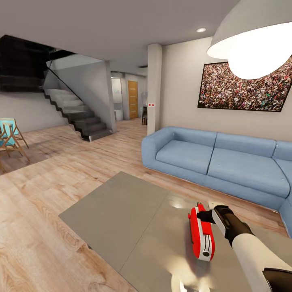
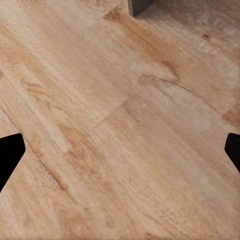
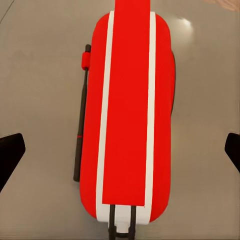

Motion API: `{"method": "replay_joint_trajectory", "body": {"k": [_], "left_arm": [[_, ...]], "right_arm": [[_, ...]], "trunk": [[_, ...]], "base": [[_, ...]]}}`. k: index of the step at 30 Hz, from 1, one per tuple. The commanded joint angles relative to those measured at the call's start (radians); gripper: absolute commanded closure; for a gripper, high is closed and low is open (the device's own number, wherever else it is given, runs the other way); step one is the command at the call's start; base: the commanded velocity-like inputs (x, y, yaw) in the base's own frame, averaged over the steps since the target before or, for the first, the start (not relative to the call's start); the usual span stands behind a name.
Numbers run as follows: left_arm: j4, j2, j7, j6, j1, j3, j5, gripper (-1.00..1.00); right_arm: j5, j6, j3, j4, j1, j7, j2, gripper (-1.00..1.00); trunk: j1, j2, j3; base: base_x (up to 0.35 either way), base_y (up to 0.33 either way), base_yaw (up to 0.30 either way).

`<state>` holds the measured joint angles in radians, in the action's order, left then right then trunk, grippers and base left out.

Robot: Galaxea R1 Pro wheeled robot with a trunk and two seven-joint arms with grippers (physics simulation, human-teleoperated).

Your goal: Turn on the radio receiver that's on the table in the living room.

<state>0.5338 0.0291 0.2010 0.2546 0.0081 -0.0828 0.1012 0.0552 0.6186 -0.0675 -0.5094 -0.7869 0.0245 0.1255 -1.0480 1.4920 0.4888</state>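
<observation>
Room: living room (image 1: 81, 162) with light wood plank floor (image 1: 61, 170) is spreading out ahead; a blue sofa (image 1: 219, 162) is sitting at about 3 to 4 o'clock, a crowd picture (image 1: 243, 87) is hanging on the wall above it, a grey dome lamp (image 1: 251, 36) is glowing at 1 o'clock, and a dark staircase (image 1: 77, 111) is rising at 10 o'clock.
Surface: the table (image 1: 121, 211), glossy grey-beige, is filling the low centre of the head view and reflecting light.
Radio: the radio receiver (image 1: 201, 233) is lying on the table at about 5 o'clock, red with white stripes; in the right wrist view (image 3: 129, 115) a thin black antenna (image 3: 81, 115) is running along one side.
Right arm: the white forearm is reaching in from 5 o'clock, its black wrist bending toward the radio's far end.
Right gripper (image 1: 202, 216): is hovering at the radio, its dark fingertips (image 3: 10, 155) standing wide apart either side and gripping nothing.
Left gripper (image 2: 120, 155): is pointing down at bare wood floor, its fingertips (image 2: 9, 155) spread wide and empty.
</observation>
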Motion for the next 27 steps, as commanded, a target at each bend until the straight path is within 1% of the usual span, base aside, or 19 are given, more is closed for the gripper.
{"method": "replay_joint_trajectory", "body": {"k": [1,7,14,27], "left_arm": [[0.0,0.0,0.0,0.0,0.0,0.0,0.0,-1.0],[0.0,0.0,0.0,0.0,0.0,0.0,0.0,-1.0],[0.0,0.0,0.0,0.001,0.0,0.0,0.0,-1.0],[0.0,0.0,0.001,0.002,0.0,0.0,0.0,-1.0]], "right_arm": [[0.0,0.0,0.0,0.002,0.0,0.0,0.0,-1.0],[0.0,0.0,0.0,0.009,0.0,0.006,0.0,-1.0],[0.0,-0.001,0.0,0.011,0.0,0.033,0.0,-1.0],[0.0,-0.005,0.001,0.013,0.0,0.037,-0.001,-1.0]], "trunk": [[0.0,0.0,0.0],[0.0,0.0,0.0],[0.0,0.0,0.0],[0.0,0.0,0.0]], "base": [[0.0,0.0,0.0],[0.0,0.0,0.0],[0.0,0.0,0.0],[0.0,0.0,0.0]]}}
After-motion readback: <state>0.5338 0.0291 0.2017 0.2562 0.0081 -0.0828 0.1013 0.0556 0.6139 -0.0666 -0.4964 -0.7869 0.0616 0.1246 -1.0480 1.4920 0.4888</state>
